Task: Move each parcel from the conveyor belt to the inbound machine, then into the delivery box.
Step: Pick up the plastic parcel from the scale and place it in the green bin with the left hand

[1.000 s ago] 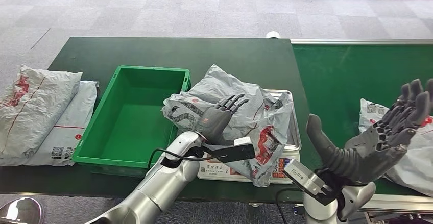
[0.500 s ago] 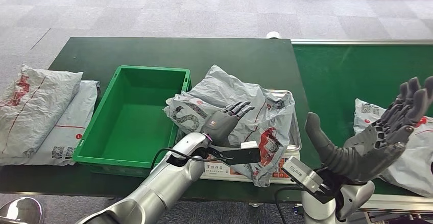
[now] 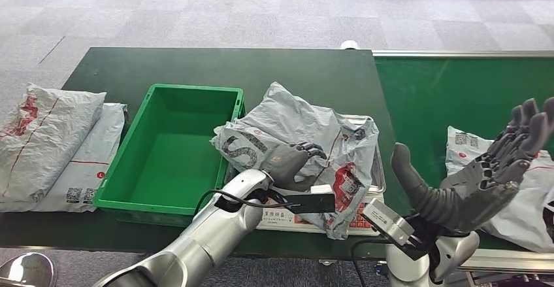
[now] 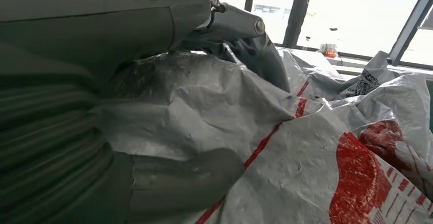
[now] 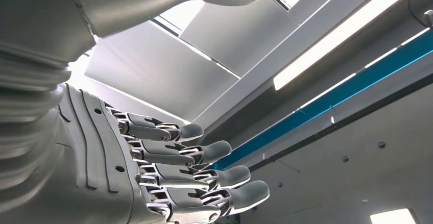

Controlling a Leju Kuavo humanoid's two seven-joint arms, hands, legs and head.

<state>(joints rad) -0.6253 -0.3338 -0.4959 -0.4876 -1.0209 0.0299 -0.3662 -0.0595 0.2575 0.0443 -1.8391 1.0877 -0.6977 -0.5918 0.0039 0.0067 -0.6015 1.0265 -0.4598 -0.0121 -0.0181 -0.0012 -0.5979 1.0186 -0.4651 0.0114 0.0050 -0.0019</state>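
Right hand (image 5: pixel 127 173) — fingers (image 5: pixel 204 152) outstretched, empty

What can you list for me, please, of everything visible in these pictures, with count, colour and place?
Parcel on scale: one, grey with red print, crumpled on the scale.
Scale: one, silver tray, right of the crate.
Crate: one, green, on the dark table.
Parcels at far left: two, grey, overlapping at the table end.
Parcel on belt: one, grey, on the green conveyor.
Left hand: fingers curled into the scale parcel.
Right hand: raised, fingers apart, holding nothing.
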